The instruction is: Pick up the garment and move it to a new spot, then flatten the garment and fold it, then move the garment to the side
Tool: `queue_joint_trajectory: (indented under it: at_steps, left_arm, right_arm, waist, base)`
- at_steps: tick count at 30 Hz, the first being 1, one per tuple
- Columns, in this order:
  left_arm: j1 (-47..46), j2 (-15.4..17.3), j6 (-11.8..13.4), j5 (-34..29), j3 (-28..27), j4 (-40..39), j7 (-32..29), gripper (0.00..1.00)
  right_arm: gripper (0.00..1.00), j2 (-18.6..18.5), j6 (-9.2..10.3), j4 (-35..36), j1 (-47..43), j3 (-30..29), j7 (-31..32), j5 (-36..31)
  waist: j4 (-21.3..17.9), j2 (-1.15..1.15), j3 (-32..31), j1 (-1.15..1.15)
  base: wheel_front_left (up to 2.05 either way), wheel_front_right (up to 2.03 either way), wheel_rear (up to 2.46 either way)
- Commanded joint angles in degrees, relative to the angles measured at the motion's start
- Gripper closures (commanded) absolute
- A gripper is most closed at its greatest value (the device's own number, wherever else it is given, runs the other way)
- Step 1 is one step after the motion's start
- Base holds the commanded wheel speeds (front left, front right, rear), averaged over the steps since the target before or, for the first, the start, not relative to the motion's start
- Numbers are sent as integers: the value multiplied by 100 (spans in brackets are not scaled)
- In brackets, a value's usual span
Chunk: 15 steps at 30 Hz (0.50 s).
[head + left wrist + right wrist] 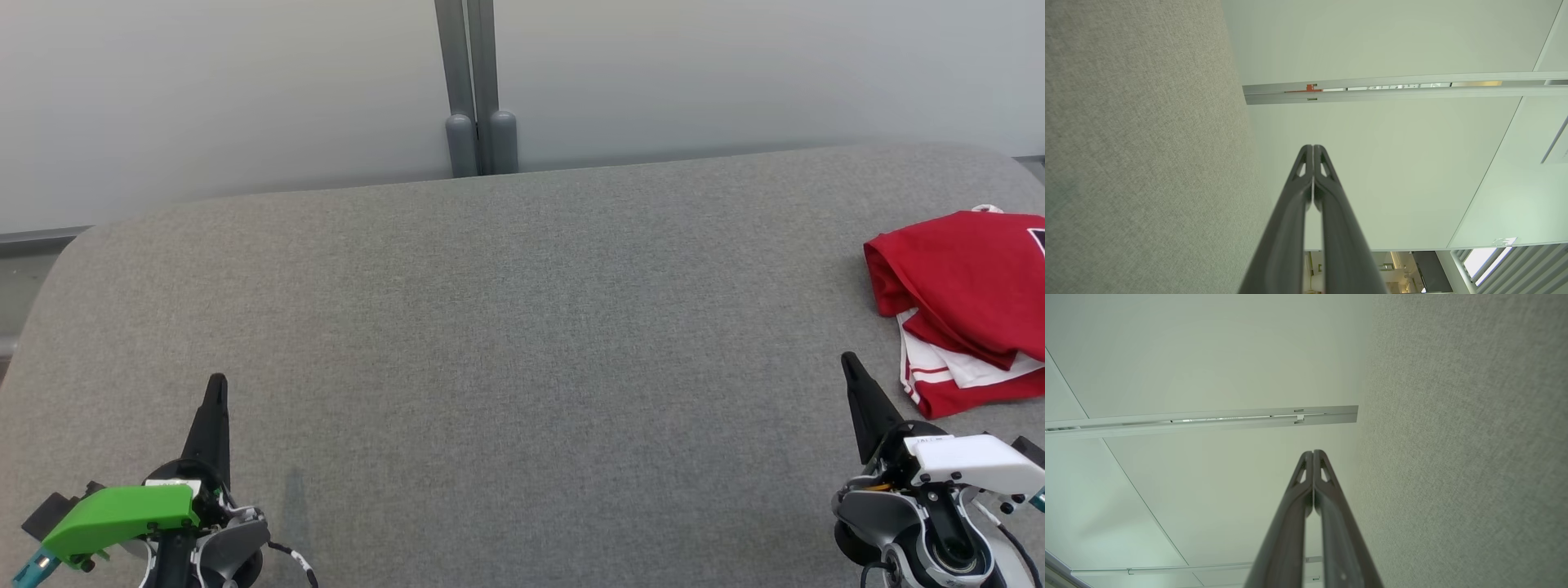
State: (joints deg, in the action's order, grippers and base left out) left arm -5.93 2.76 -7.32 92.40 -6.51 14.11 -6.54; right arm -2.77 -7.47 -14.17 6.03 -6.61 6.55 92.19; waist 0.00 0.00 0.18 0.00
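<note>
Left gripper (pixel 215 388): at the lower left over the near edge, under a green cover (pixel 114 514); the left wrist view shows its two fingers (pixel 1331 183) pressed together along their length, with nothing between them.
Right gripper (pixel 851 363): at the lower right under a white cover (pixel 971 461); its fingers (pixel 1331 486) are likewise closed tip to tip on nothing.
Work surface: a grey fabric pad (pixel 522 327), bare between the two grippers.
Garment (pixel 963 278): red with white panels and thin red stripes. It lies in a loose, layered bundle on the pad at the far right, just beyond the right gripper and not touching it, and is partly cut off by the picture's edge.
Step in hand: hard to call. The bundle lies off to the side with both arms parked, so this is probably either the start or the finish. The edges look too uneven for a clean fold.
Next move, if starting: the right gripper must open, reach forward and right, and pinch the top layers.
Backdrop: pale wall panels (pixel 245 82) joined by a grey post (pixel 478 82).
Writing: none legible. The small labels on the gripper housings and a dark patch at the garment's cut-off edge are too small to read.
</note>
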Motion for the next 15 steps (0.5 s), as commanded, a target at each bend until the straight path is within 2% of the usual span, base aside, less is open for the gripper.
queue_joint_trajectory:
  at_steps: [1,15]
  left_arm:
    - [-64,21,-34,2,-15,-11,-20,100]
    - [-64,21,-35,3,-15,-11,-20,100]
  right_arm:
    - [100,-8,-4,32,31,-7,19,39]
    - [100,-8,-3,32,30,-6,18,39]
  waist:
    - [0,0,0,0]
    - [0,0,0,0]
  base:
    - [0,0,0]
    - [0,0,0]
